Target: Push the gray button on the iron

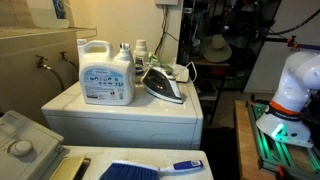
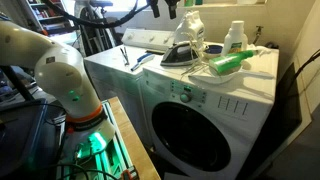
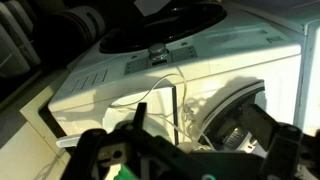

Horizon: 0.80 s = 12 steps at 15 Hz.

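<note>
The iron (image 1: 163,82) sits on top of the washing machine (image 1: 120,125) near the middle of an exterior view, just right of the detergent jug (image 1: 107,72). The gripper (image 3: 190,152) fills the bottom of the wrist view, fingers spread wide with nothing between them. It is well apart from the iron, which shows dark at upper middle.

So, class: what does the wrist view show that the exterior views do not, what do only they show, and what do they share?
Only the wrist view: the gripper up close, open, along the bottom edge.
Only the exterior views: the robot's pale arm, the white detergent jug and a green bottle lying on its side.
Shared: the white washer with its round door, and the iron on top of it, though it is only a dark, blurred shape in the wrist view.
</note>
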Available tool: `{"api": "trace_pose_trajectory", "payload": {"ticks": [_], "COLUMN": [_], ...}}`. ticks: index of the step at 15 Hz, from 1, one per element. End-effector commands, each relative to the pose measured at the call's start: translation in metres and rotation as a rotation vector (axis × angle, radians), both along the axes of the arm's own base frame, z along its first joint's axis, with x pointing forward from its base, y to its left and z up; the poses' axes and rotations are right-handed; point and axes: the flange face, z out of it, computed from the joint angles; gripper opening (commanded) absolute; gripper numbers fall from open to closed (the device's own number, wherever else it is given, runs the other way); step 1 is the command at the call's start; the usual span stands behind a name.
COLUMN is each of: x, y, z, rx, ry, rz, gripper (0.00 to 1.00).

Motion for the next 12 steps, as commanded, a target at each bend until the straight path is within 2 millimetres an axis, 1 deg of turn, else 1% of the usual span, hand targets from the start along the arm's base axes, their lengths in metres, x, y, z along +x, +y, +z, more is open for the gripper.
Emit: {"api": "trace_pose_trajectory", "payload": {"ticks": [1,2,3,4,7,9,10,12], "x": [0.0,0.0,0.008,0.023,0.06,0.086,0.098,0.118], "y": [0.0,0.0,0.004,0.011,0.032,0.053,0.067,0.092], "z": [0.001,0.001,-0.003,-0.011,-0.029,-0.049,-0.062,-0.081], "rx": [0.0,0.001,0.018,0.036,0.067,0.094,0.129,0.167], "ry": [0.001,0.001,-0.01,-0.002,-0.016,0.018,0.05,0.125], "rz": [0.0,-0.001,-0.009,-0.049,-0.2,-0.284,-0.316,-0.36], "gripper": [1.0,1.0,1.0,1.0,1.0,1.0,1.0,1.0]}}
